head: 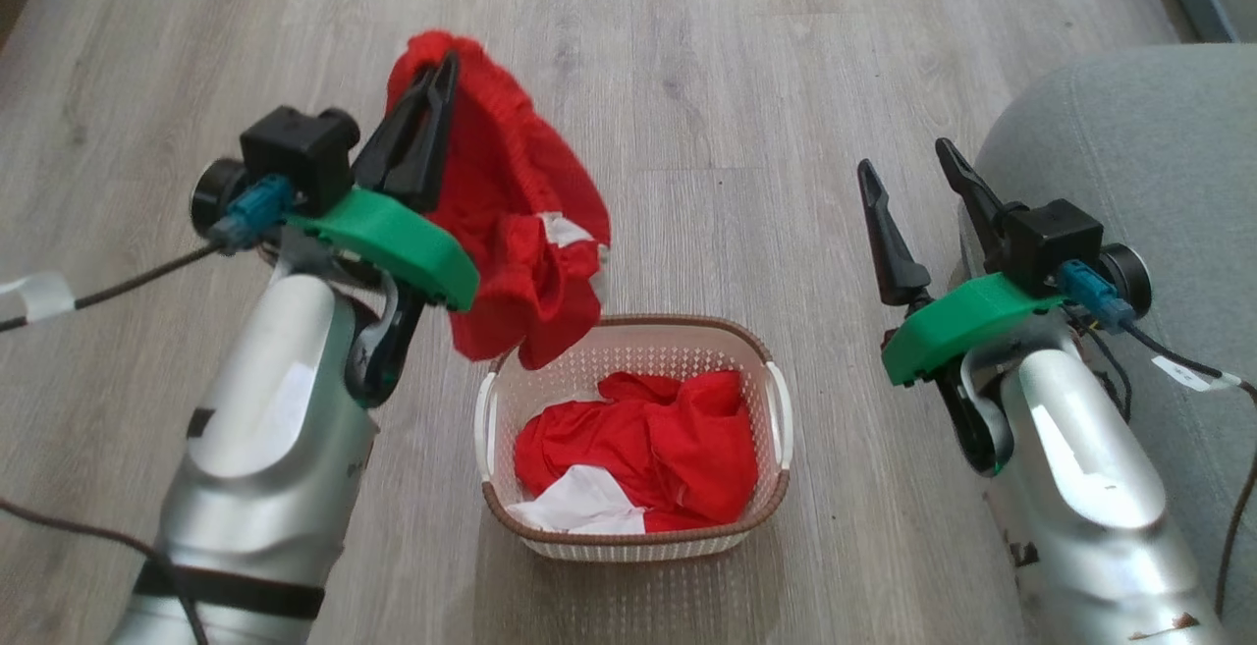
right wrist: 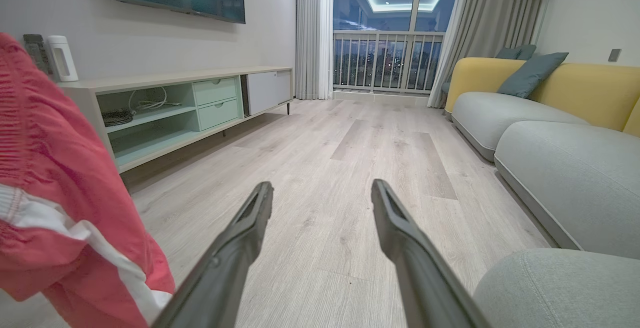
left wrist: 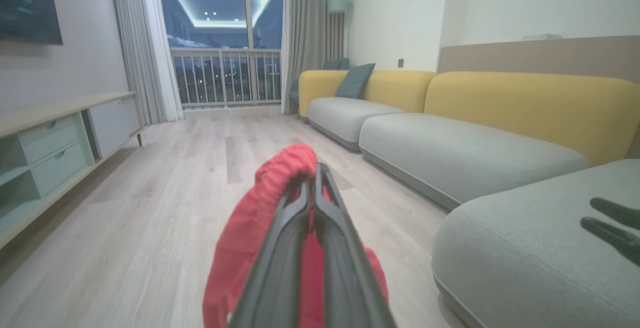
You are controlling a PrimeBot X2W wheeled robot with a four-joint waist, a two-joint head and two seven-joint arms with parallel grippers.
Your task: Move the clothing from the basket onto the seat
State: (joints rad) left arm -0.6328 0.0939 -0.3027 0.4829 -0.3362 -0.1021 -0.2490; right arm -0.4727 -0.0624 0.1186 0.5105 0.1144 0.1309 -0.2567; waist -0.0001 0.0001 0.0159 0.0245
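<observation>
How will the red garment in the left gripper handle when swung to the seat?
Probably floppy: the red garment sags in folds below the left gripper. Likely light, since one pinched edge carries it. Its low end overlaps the basket rim, so it may snag.

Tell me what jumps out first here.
The red garment dangles from the shut left gripper, above the far left corner of the basket. More red clothing lies in the basket, and the right gripper hangs open beside the grey seat at right.
</observation>
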